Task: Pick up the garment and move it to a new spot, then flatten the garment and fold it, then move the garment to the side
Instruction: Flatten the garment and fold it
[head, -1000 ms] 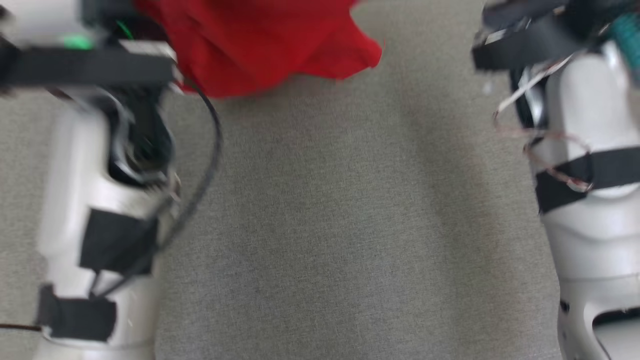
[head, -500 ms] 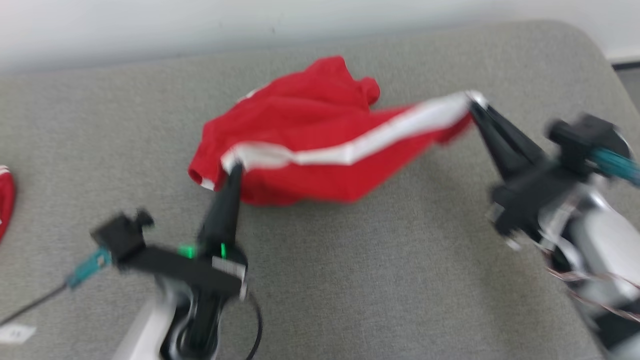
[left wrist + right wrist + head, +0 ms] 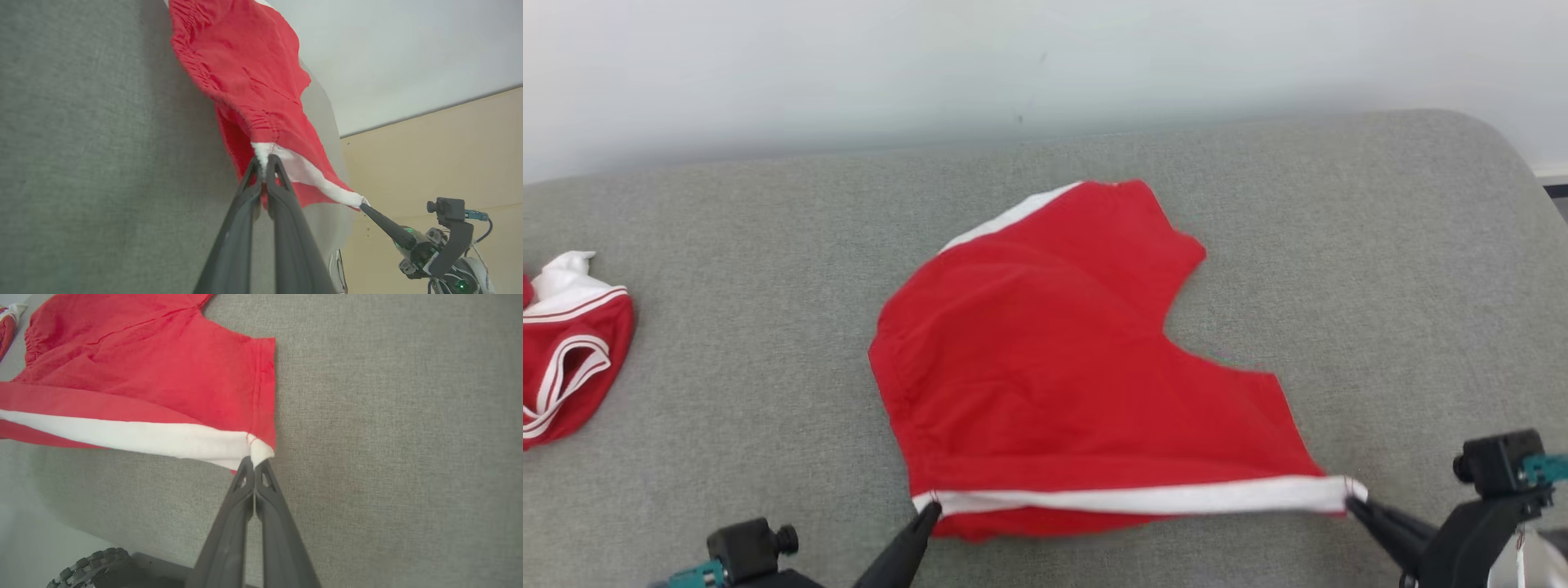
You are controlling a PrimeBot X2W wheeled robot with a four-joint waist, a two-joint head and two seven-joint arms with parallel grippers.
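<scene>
The garment [image 3: 1062,351] is a pair of red shorts with a white side stripe, spread over the grey cushioned surface [image 3: 727,392]. Its near white-striped edge is pulled taut between both grippers, slightly lifted. My left gripper [image 3: 929,510] is shut on the left end of the stripe; in the left wrist view my left gripper [image 3: 264,160] pinches that white corner of the garment [image 3: 245,77]. My right gripper [image 3: 1349,500] is shut on the right end; in the right wrist view my right gripper [image 3: 254,462] clamps the white corner of the garment [image 3: 163,371].
A second red-and-white garment [image 3: 568,343] lies bunched at the surface's far left edge. A pale wall [image 3: 1013,57] runs behind the surface. The surface's rounded right corner [image 3: 1494,139] drops to the floor. A tyre [image 3: 94,567] shows under the near edge in the right wrist view.
The head camera has tilted up, so the whole picture shifted. The garment went from bunched with the stripe raised between the grippers to spread flat, its striped edge drawn toward me.
</scene>
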